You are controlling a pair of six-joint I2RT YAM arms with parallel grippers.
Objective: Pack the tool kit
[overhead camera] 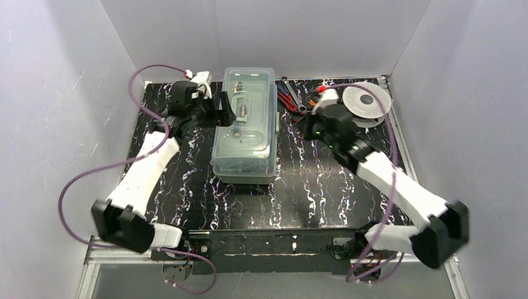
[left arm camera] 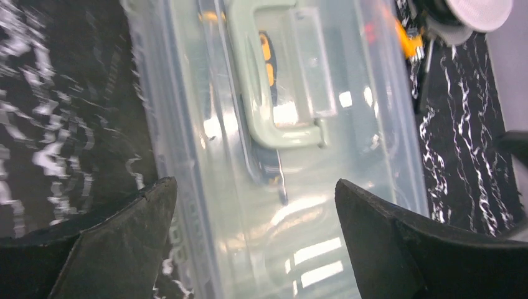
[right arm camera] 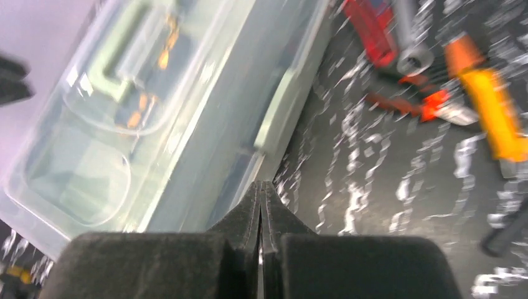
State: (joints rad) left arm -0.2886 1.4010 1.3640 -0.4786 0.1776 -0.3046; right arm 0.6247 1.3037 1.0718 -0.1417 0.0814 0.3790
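left gripper (left arm camera: 254, 187) wide, empty, kit (left arm camera: 299, 218) just ahead of it | right gripper (right arm camera: 261, 193) pinched shut, empty, kit to its left | kit closed, partly filled | loose tools (right arm camera: 492, 112) ahead-right unpacked, job likely unfinished

White arms (overhead camera: 146, 169), black joints (overhead camera: 124, 227) and jaws, looping purple cables (overhead camera: 60, 204).

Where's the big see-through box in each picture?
Top view: box in the middle, toward the back.
Left wrist: box fills the middle, behind the open left claw.
Right wrist: box at upper left, above the shut right claw.
Shared landmark: the green handle on its lid.
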